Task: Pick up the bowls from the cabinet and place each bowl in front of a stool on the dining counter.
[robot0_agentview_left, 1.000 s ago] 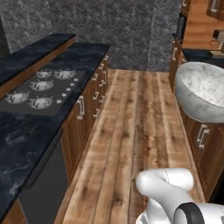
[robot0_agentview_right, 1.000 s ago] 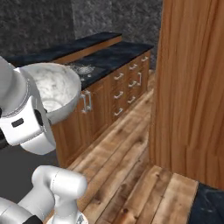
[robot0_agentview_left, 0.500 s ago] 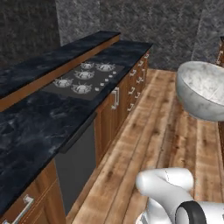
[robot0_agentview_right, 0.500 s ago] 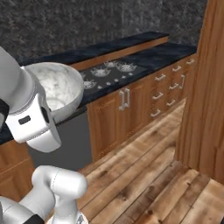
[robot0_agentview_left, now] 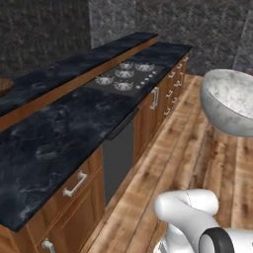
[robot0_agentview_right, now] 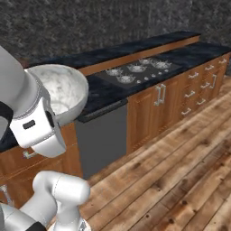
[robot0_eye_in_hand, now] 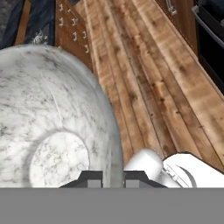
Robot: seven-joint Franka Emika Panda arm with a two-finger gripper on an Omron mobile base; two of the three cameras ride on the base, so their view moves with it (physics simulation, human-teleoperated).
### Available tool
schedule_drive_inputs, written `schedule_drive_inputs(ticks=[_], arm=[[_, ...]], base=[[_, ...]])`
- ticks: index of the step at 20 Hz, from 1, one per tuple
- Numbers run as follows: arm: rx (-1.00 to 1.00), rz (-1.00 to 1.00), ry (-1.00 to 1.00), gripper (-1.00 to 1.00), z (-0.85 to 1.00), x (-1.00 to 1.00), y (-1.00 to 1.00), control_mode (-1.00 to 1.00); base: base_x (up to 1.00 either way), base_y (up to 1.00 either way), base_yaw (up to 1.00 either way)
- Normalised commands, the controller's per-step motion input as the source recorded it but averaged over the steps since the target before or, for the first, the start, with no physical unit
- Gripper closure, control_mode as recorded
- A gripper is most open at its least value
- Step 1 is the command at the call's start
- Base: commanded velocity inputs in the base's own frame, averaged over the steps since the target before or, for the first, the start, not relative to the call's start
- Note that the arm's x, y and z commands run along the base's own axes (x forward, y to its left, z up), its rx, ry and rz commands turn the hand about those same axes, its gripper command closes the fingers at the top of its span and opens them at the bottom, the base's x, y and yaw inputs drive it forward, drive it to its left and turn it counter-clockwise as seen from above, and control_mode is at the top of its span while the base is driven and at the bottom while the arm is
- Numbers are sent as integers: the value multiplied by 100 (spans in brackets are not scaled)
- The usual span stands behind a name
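A grey-white marbled bowl (robot0_agentview_left: 230, 101) hangs in the air over the wooden floor, held by its rim. In the hand view my gripper (robot0_eye_in_hand: 113, 178) is shut on that rim, with one fingertip (robot0_eye_in_hand: 89, 179) inside the bowl (robot0_eye_in_hand: 52, 127) and the other outside. From the right base view the bowl (robot0_agentview_right: 61, 92) sits above the white hand. The dining counter (robot0_agentview_left: 74, 66) is the raised black marbled top on a brown panel behind the stove, seen also as the dining counter (robot0_agentview_right: 117, 48). A brown rounded thing (robot0_agentview_left: 4, 85) lies on it at the far left edge. The cabinet and the stools are out of view.
A lower black counter (robot0_agentview_left: 54, 133) with a gas stove-top (robot0_agentview_left: 123, 79) runs in front of the dining counter, above wooden drawers with silver handles (robot0_agentview_right: 160, 94) and a dark dishwasher front (robot0_agentview_right: 101, 135). Plank floor (robot0_agentview_left: 197, 148) stretches along the aisle.
The whole picture has shifted, so the base has turned: the wooden panel has left the right base view and the counters now lie ahead. The bowl stays in my grip.
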Motion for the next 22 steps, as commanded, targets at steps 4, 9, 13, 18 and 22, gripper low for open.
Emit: schedule_drive_inputs(ticks=[4,9,13,18,22], arm=[[0,0,0,100,0,0,0,100],[0,0,0,100,0,0,0,100],[0,0,0,100,0,0,0,100],[0,0,0,100,0,0,0,100],[0,0,0,100,0,0,0,100]], base=[[-31,84,19],[-12,75,37],[0,51,46],[0,46,50],[-1,53,49]])
